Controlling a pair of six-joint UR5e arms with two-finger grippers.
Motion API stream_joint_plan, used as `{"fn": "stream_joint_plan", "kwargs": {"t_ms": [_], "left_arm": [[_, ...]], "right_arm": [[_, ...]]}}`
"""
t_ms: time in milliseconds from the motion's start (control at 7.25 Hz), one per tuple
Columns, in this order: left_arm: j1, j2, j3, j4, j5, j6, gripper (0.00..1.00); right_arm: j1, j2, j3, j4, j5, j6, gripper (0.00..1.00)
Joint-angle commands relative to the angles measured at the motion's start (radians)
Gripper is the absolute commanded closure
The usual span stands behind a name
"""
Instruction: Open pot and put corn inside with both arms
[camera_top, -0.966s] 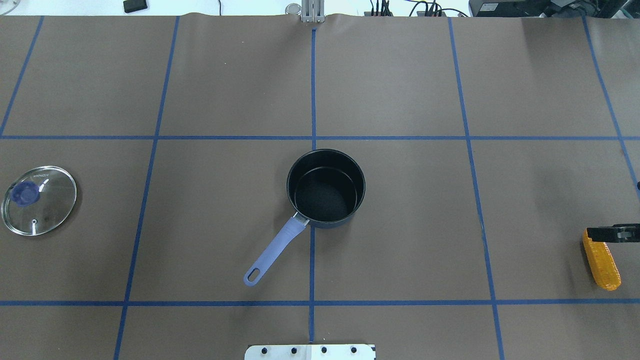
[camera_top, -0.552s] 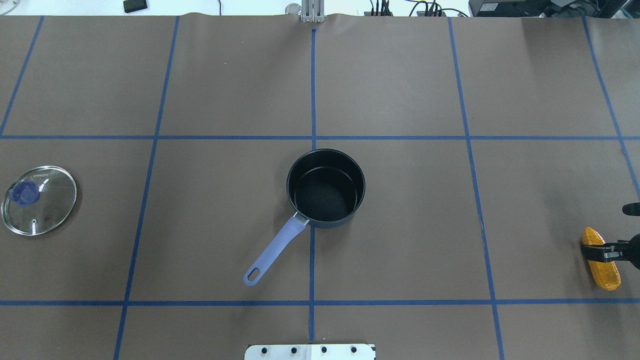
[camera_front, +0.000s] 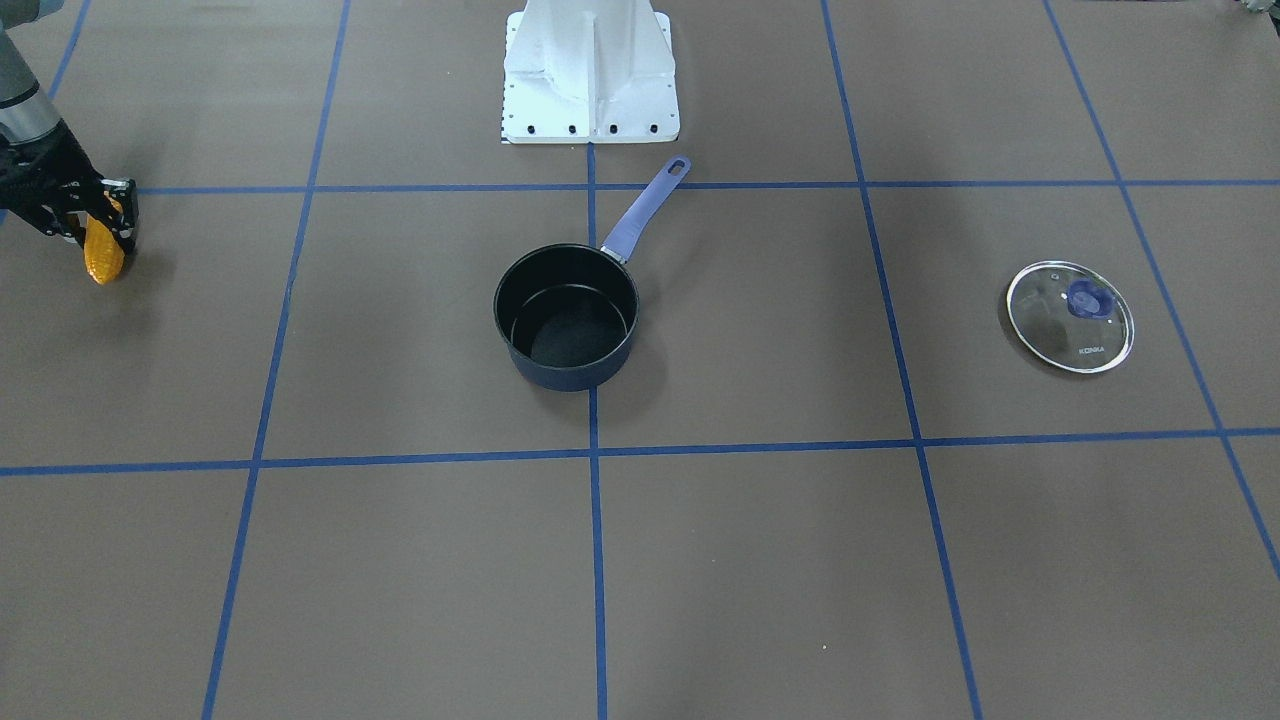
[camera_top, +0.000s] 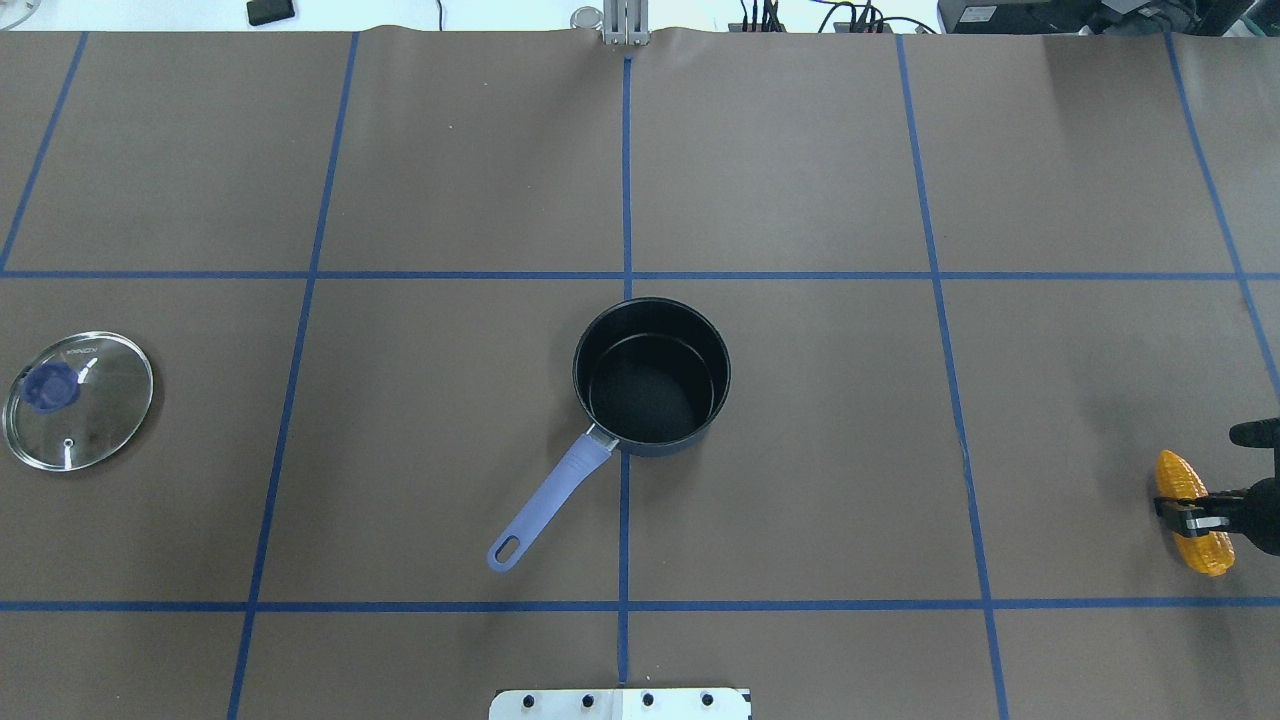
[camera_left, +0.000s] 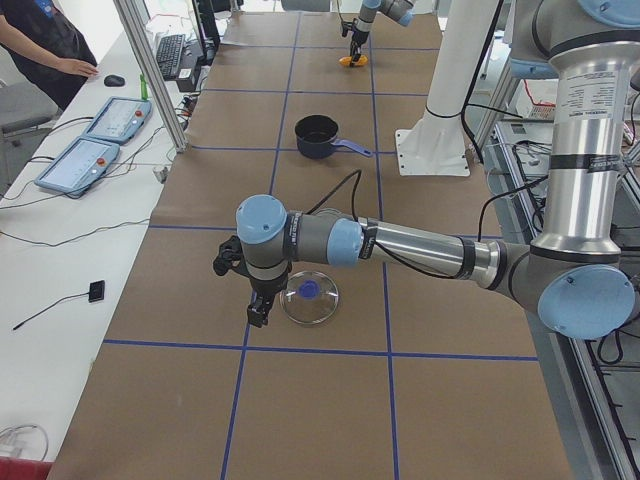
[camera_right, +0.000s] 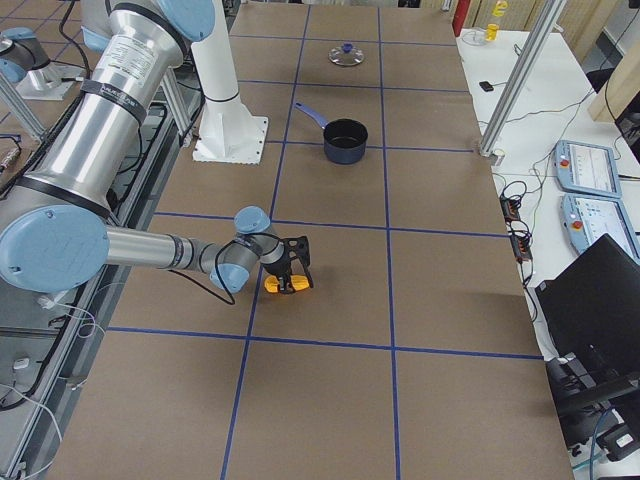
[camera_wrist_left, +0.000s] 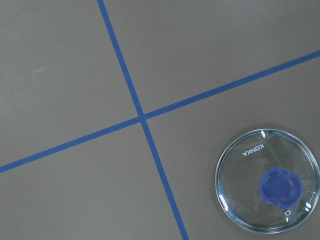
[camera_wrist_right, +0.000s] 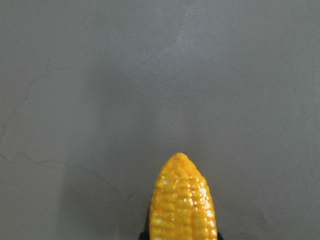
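Overhead exterior: right fingers (camera_top: 1190, 507) clamp the corn (camera_top: 1179, 476), far right of the open pot (camera_top: 581, 372); next, carry it above the rim and release. Left fingers (camera_left: 256, 312): cannot tell.

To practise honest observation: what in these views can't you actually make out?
Left end effector: seen only in the left side view, too small to tell open or shut.
Right end effector: overhead, mostly cut off by the right edge.
Corn: right wrist view, all but its tip cut off by the bottom edge.
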Motion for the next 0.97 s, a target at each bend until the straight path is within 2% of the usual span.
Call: {"fn": "stream_joint_plan", "kwargs": {"t_ms": [0, 276, 414, 552, 828], "left_arm": [[-0.001, 0.012, 0.003, 0.001, 0.000, -0.002, 0.01], [-0.002, 0.060, 0.011, 0.013, 0.002, -0.002, 0.01], [-0.002, 0.069, 0.024, 0.020, 0.002, -0.009, 0.01], [-0.002, 0.077, 0.047, 0.010, 0.000, -0.075, 0.01], [-0.009, 0.115, -0.003, 0.000, 0.000, -0.115, 0.01]], "right_arm": [[0.129, 0.074, 0.035, -0.016, 0.141, -0.012, 1.00], [0.279, 0.247, 0.038, -0.156, 0.274, -0.018, 1.00], [0.315, 0.383, 0.041, -0.277, 0.293, -0.018, 1.00], [0.318, 0.508, 0.062, -0.433, 0.292, -0.016, 1.00], [0.314, 0.753, 0.131, -0.770, 0.286, 0.011, 1.00]]}}
